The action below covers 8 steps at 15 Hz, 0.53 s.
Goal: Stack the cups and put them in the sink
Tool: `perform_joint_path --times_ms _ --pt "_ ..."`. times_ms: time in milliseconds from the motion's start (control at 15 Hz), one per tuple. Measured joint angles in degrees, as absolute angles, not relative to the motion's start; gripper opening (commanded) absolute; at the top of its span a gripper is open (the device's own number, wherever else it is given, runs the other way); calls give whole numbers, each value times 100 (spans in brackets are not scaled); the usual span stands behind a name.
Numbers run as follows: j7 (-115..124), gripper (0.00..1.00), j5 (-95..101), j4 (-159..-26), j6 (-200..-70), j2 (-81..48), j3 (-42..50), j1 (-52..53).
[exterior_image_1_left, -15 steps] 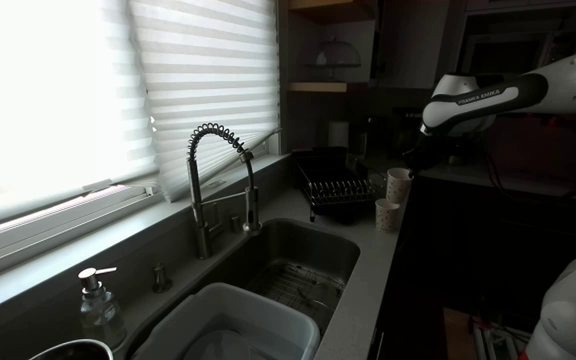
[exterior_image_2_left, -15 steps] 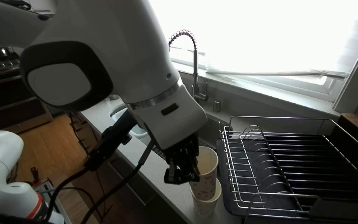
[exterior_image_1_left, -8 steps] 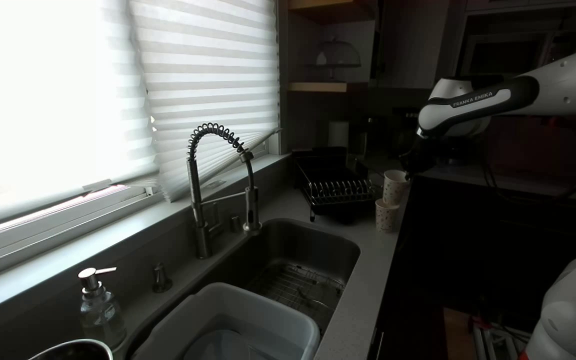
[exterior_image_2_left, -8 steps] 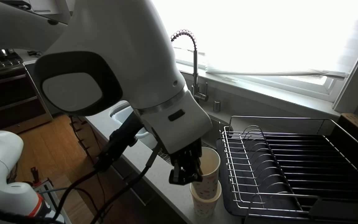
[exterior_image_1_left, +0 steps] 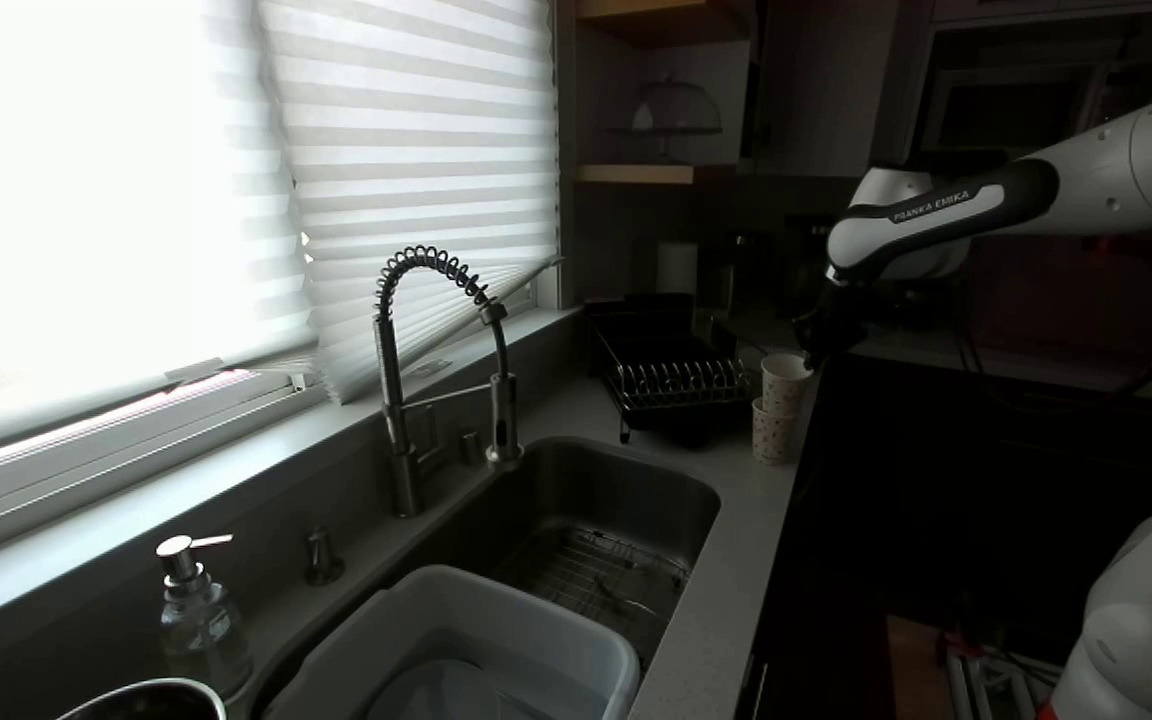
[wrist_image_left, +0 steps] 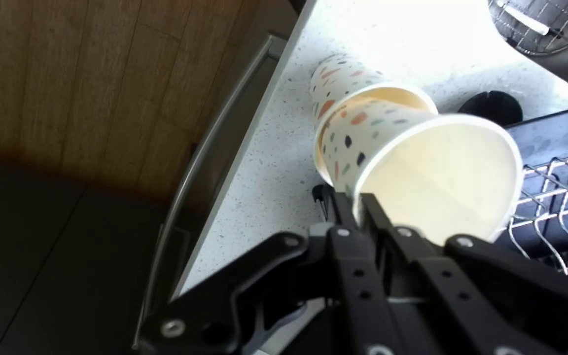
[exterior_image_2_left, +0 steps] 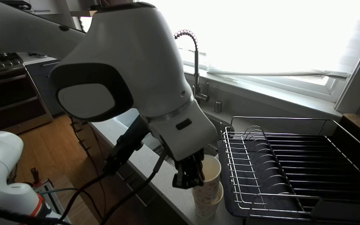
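Two pale paper cups with coloured specks are at the counter edge. The lower cup (exterior_image_1_left: 773, 437) stands upright on the counter; it also shows in the wrist view (wrist_image_left: 338, 84). My gripper (wrist_image_left: 355, 209) is shut on the near rim of the upper cup (wrist_image_left: 358, 140), one finger inside and one outside. The upper cup (exterior_image_2_left: 210, 186) has its base inside the mouth of the lower cup (exterior_image_2_left: 206, 208), with most of its body above that rim. Its bottom is hidden. The sink (exterior_image_1_left: 616, 475), with its coiled-spring faucet (exterior_image_1_left: 426, 258), lies beside the cups along the counter.
A black wire dish rack (exterior_image_2_left: 261, 175) stands close beside the cups, also visible in an exterior view (exterior_image_1_left: 681, 385). A pale tub (exterior_image_1_left: 536, 620) sits in the near part of the sink. A soap bottle (exterior_image_1_left: 201, 625) stands by the window sill.
My gripper has moved down and toward the sink with the upper cup. The upper cup has sunk lower into the lower cup, which has stayed in place.
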<state>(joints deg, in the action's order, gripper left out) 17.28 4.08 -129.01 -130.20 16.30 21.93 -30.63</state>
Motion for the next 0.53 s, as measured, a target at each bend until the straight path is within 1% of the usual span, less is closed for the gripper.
perform_joint_path --times_ms 267,467,533 --pt "1728 72 408 -12907 -13020 1478 2205 -3063" --pt "1728 96 408 -12934 -13020 1352 2214 -3063" --pt "1728 100 408 -12948 -13020 1304 2217 -3063"
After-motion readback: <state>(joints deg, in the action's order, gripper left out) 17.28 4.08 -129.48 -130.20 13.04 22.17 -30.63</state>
